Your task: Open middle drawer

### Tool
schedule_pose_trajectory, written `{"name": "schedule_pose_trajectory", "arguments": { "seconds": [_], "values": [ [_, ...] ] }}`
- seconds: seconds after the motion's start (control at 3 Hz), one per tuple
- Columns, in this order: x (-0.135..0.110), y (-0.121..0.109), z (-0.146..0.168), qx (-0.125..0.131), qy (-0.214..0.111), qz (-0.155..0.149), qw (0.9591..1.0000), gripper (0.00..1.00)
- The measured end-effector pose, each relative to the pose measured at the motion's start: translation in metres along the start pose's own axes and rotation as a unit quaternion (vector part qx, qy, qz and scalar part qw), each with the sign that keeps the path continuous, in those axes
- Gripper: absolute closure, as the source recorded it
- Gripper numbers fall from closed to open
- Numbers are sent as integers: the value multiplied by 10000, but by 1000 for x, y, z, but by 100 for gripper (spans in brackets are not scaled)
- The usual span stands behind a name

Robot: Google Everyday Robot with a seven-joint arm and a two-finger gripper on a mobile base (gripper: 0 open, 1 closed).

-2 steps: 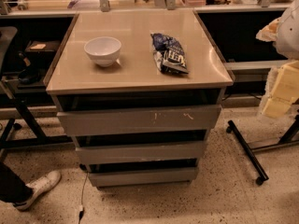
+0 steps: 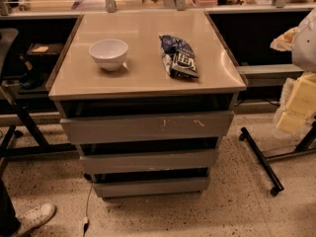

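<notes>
The middle drawer (image 2: 148, 161) is the plain grey front in the middle of the cabinet. It sits between the taller scratched front (image 2: 148, 127) above and the shorter plain front (image 2: 150, 186) below. A dark gap shows above it and its inside is hidden. My gripper (image 2: 292, 111) is the pale yellowish part at the right edge of the camera view. It hangs beside the cabinet higher than the cabinet top, well to the right of the drawer fronts and apart from them.
On the cabinet top (image 2: 143, 78) stand a white bowl (image 2: 108, 53) and a blue snack bag (image 2: 178, 57). A black wheeled stand leg (image 2: 259, 159) lies on the floor at right. A person's white shoe (image 2: 33, 217) is at lower left, and a cable (image 2: 88, 201) hangs below the cabinet.
</notes>
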State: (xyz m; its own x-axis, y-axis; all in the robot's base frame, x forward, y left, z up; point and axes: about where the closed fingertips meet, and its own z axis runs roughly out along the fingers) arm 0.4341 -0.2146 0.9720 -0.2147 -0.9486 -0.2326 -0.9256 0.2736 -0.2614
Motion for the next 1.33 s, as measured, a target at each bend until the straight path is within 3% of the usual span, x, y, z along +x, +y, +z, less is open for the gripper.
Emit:
{"name": "schedule_pose_trajectory", "arguments": {
  "seconds": [0.33,0.67,1.0,1.33],
  "values": [
    [-13,27,29,-90,-323,-130,9994,0],
    [-29,62,98,-400,-498,-358,9973,0],
    [-30,108,175,-1099,-458,-336,9923,0],
    [-24,117,183,-1203,-399,-318,9914,0]
  ]
}}
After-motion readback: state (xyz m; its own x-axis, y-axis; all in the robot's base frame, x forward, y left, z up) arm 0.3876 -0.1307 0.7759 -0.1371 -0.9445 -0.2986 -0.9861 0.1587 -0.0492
